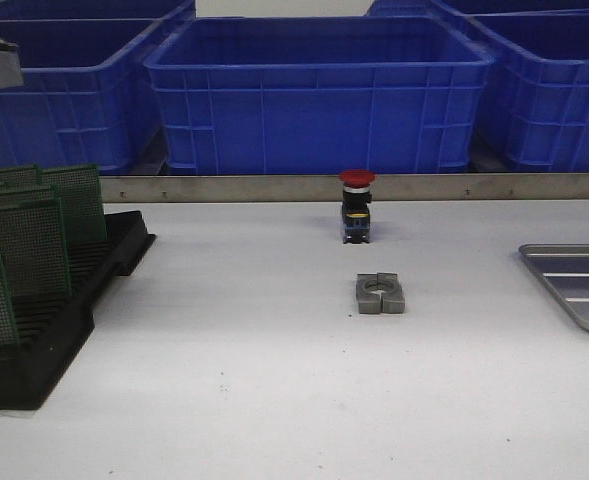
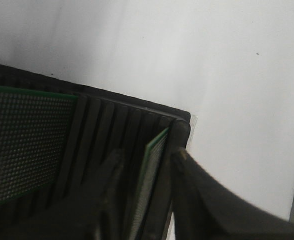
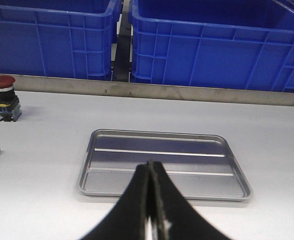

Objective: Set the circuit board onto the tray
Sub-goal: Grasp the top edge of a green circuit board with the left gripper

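Several green circuit boards point(image 1: 36, 245) stand upright in a black slotted rack point(image 1: 44, 340) at the table's left. In the left wrist view my left gripper point(image 2: 148, 154) is open, and its two dark fingers point(image 2: 186, 180) straddle an edge-on circuit board point(image 2: 155, 155) in the rack's end slot point(image 2: 179, 127), with gaps on both sides. The silver tray point(image 1: 574, 290) lies at the right edge of the table and holds nothing. My right gripper point(image 3: 149, 164) is shut on nothing and hangs over the table just in front of the tray point(image 3: 186, 146).
A red-capped push button point(image 1: 356, 205) and a grey split metal block point(image 1: 380, 294) sit mid-table. Large blue bins point(image 1: 314, 95) line the back behind a metal rail point(image 1: 274, 187). Another circuit board point(image 2: 22, 145) stands further along the rack.
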